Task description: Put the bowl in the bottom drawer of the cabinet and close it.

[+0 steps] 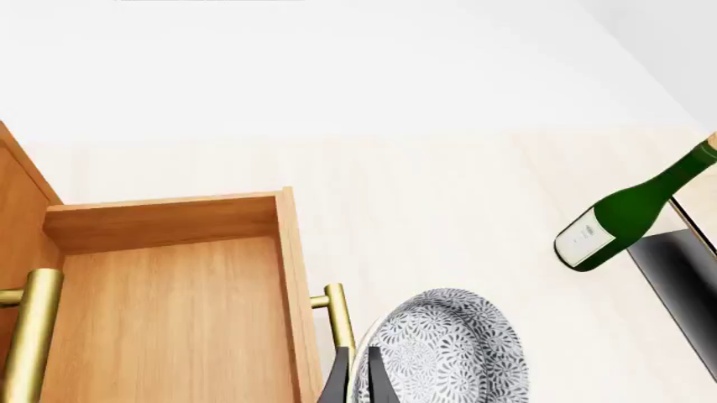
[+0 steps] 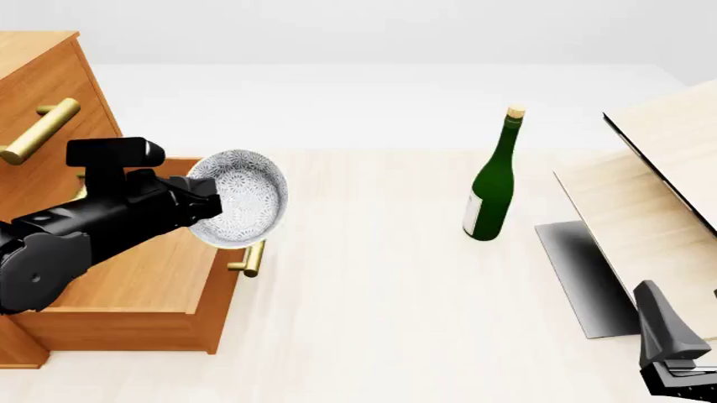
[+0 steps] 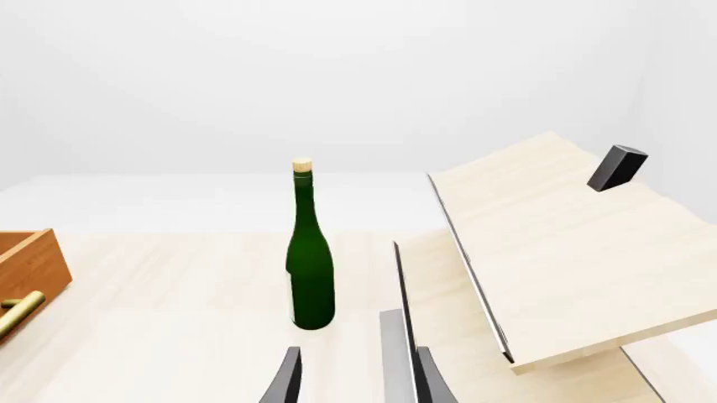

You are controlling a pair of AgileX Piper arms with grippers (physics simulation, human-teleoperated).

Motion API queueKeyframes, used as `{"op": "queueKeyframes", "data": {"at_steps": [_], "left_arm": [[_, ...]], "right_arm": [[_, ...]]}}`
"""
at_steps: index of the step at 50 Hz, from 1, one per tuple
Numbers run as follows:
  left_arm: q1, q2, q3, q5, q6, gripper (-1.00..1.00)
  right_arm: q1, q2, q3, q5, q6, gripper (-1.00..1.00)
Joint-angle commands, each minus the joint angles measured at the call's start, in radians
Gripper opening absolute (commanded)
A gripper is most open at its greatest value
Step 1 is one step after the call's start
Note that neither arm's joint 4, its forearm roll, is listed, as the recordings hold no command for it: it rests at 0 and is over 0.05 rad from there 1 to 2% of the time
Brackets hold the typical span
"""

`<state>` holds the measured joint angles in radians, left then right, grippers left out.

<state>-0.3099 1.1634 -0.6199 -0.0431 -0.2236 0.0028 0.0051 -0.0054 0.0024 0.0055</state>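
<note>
The white speckled bowl (image 2: pixel 244 200) hangs tilted on its side, held by its rim in my left gripper (image 2: pixel 206 204), which is shut on it. It hovers just above the front edge and brass handle (image 2: pixel 252 256) of the bottom drawer (image 2: pixel 146 269), which is pulled out of the orange-brown cabinet (image 2: pixel 50 80). In the left wrist view the bowl (image 1: pixel 448 353) lies beside the drawer's handle (image 1: pixel 335 323), outside the empty drawer (image 1: pixel 168 311). My right gripper (image 3: pixel 358 379) is open and holds nothing, low at the front right (image 2: pixel 670 340).
A green bottle (image 2: pixel 493 180) stands upright mid-table, right of the drawer. A pale wood panel structure (image 2: pixel 661 168) with a dark plate under it fills the right side. An upper drawer's handle (image 2: pixel 39 130) juts out above the open drawer.
</note>
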Motion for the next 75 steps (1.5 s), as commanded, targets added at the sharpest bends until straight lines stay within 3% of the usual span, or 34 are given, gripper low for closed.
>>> {"op": "queueKeyframes", "data": {"at_steps": [1, 37, 75], "left_arm": [[0.047, -0.050, 0.009, 0.020, -0.008, -1.00], [0.171, -0.100, 0.044, 0.034, 0.001, -1.00], [0.300, -0.056, 0.055, -0.007, 0.007, -1.00]], "right_arm": [[0.000, 0.000, 0.000, 0.000, 0.000, 1.00], [0.000, 0.000, 0.000, 0.000, 0.000, 1.00], [0.000, 0.000, 0.000, 0.000, 0.000, 1.00]]}}
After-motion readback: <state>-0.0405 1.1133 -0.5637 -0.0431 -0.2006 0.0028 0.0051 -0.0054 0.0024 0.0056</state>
